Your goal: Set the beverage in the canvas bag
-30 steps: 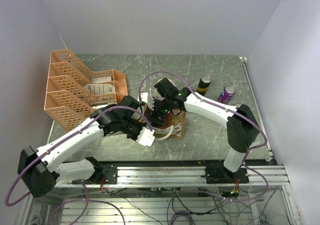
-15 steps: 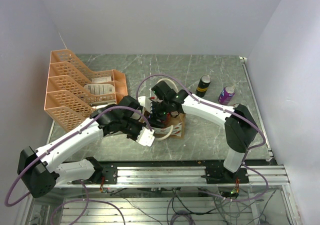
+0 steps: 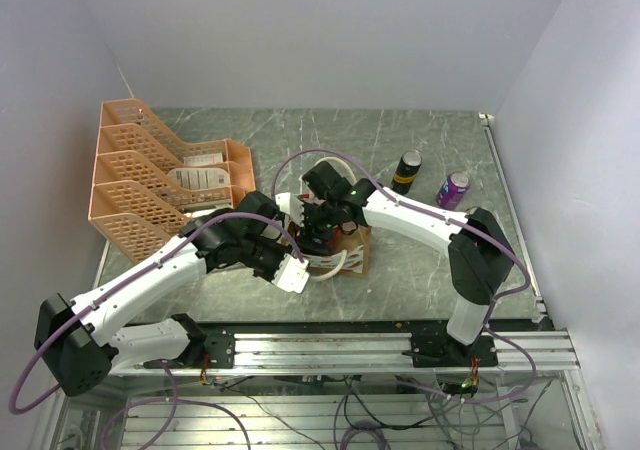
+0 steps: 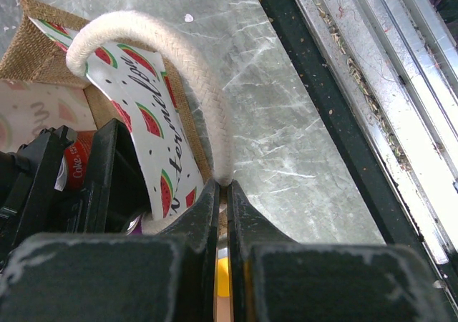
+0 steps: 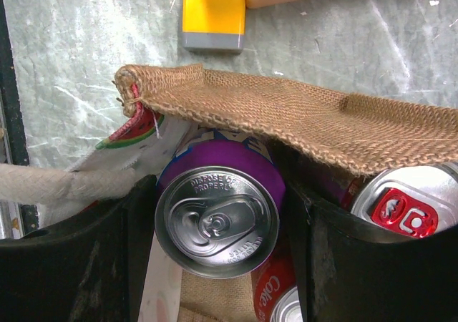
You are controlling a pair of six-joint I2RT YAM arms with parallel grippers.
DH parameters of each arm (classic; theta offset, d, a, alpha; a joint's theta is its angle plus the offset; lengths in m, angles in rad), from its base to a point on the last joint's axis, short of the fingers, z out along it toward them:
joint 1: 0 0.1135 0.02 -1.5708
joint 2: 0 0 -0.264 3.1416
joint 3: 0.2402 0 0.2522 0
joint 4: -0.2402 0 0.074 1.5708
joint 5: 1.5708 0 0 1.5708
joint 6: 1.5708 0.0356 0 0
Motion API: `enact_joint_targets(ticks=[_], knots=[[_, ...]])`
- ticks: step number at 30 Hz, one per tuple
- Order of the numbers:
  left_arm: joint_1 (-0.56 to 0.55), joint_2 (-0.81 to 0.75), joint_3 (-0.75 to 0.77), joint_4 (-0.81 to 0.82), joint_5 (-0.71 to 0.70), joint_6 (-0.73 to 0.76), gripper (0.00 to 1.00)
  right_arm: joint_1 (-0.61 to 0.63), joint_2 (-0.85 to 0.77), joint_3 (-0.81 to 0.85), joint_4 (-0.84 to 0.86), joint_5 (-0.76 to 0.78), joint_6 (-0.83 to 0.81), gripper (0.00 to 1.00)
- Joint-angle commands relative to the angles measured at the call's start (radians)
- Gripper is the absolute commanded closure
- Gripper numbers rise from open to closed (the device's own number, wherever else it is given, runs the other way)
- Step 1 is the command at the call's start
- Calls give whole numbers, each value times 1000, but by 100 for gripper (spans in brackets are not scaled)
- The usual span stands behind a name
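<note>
We see the table [image 3: 420,150] w/ the canvas bag [image 3: 352,258] at centre, btwn our arms. R hand [image 5: 218,193] is in the bag's mouth, clamped round the purple beverage can [image 5: 215,222], next to a red Coke can [image 5: 397,207]. L hand [image 4: 222,193] is pinched tight on the white rope handle [image 4: 193,71].

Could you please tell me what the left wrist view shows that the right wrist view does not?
Left wrist only: the left gripper pinching the white rope handle, the printed panel with its lettering, and the aluminium rail. Right wrist only: the right gripper holding the purple can top-up, a red-tabbed can beside it, and a yellow block. Both: the canvas bag and a red Coke can inside it.
</note>
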Motion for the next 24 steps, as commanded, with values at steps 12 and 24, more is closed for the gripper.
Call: enact_joint_targets(ticks=[12, 24], knots=[[6, -16, -15, 0, 45, -7, 93, 11, -10, 49, -7, -27, -3, 33], [7, -15, -14, 0, 43, -5, 93, 11, -24, 60, -20, -37, 0, 21]])
